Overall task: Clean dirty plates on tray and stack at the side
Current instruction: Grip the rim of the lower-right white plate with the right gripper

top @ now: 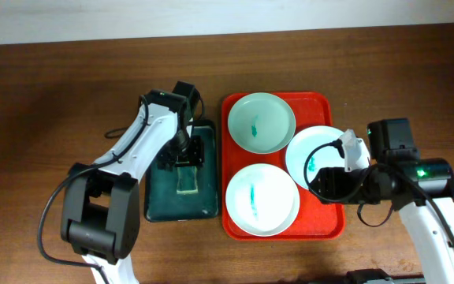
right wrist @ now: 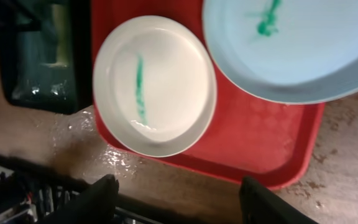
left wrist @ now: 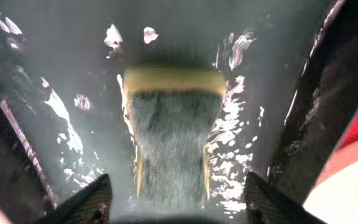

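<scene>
Right wrist: plate [right wrist: 166, 81] on tray [right wrist: 260, 143], just beyond spread right gripper [right wrist: 178, 190]

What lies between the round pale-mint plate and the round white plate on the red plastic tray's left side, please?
Only bare red tray floor, seen overhead.

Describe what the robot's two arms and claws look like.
Both arms have white tube-shaped segments joined by chunky black joints. The left arm trails a looping black cable; the right arm has one too, plus a small green light. The claw fingers are dark, flat and blunt-tipped.
</scene>
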Controlling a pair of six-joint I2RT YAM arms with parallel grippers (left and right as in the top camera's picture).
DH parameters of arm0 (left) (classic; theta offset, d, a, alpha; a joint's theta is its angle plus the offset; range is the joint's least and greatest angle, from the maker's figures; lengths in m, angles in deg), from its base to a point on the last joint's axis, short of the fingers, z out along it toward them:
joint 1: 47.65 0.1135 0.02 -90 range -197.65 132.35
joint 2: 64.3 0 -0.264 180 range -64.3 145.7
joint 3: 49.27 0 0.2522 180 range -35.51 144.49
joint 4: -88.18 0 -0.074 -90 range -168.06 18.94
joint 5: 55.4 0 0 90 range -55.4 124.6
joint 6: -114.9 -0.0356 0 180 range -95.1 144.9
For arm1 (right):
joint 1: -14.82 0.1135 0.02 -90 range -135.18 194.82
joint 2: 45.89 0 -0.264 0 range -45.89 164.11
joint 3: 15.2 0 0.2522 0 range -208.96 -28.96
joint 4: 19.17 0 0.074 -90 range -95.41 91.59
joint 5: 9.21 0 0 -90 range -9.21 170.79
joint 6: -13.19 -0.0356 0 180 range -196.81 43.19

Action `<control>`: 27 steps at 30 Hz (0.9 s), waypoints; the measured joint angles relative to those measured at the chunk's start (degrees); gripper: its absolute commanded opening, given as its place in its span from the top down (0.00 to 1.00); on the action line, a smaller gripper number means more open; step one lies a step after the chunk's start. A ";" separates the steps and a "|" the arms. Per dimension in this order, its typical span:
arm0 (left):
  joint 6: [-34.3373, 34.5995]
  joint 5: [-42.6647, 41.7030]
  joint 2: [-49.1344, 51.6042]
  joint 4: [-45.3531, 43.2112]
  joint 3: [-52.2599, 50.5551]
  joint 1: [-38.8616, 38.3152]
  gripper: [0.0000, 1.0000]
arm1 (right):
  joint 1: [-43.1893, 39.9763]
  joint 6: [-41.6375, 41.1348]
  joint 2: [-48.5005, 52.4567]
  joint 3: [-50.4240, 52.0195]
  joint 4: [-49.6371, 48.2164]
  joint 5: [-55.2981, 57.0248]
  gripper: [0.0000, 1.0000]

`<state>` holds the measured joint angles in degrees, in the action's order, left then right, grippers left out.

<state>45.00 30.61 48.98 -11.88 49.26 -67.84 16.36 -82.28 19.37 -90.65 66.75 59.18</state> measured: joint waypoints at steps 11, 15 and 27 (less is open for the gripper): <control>0.31 0.15 -0.02 -12.09 -11.04 -3.34 1.00 | 0.00 -2.73 9.22 7.54 -4.76 1.27 0.54; 0.28 -0.07 0.00 -7.45 -9.38 -3.21 1.00 | 0.31 -3.08 12.13 8.02 -6.82 1.27 0.55; -1.05 -0.09 -2.32 6.36 6.32 -3.15 1.00 | 7.43 -6.75 12.87 20.39 -28.15 7.23 0.70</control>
<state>43.95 30.52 46.66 -5.52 55.58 -70.99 23.80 -89.04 32.24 -70.26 38.60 66.42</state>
